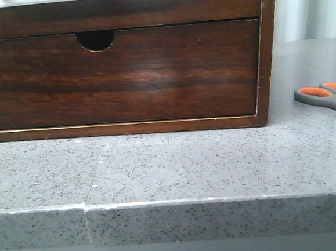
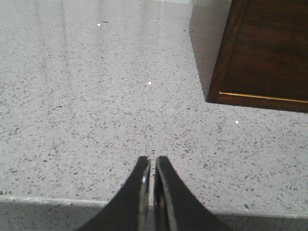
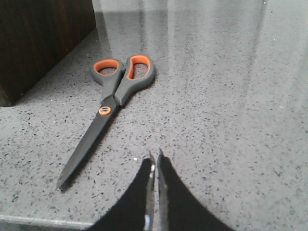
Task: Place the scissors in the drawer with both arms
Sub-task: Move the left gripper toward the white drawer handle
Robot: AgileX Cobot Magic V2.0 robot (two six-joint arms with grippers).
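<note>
Scissors lying flat on countertop beside cabinet; both grippers pressed together, nothing held.

Grey speckled countertop [image 1: 177, 165] is seen across all views, with a seam near its front edge. The dark brown wood-grain cabinet [image 1: 265, 48] is stood on it; only a drawer front with a small half-round finger notch [image 1: 95, 41] is shown in the front view, fully pushed in, so the wide-cutout drawer cannot be located. The scissors [image 3: 108, 108] are laid on the counter just beside the cabinet's right side, apart from it, blades closed, orange-lined loops pointed away from the right gripper [image 3: 154, 161]. That gripper is held near the blade tips, not touching, fingers shut together. The left gripper [image 2: 152, 166] is likewise closed, over bare counter near the cabinet's left corner.
</note>
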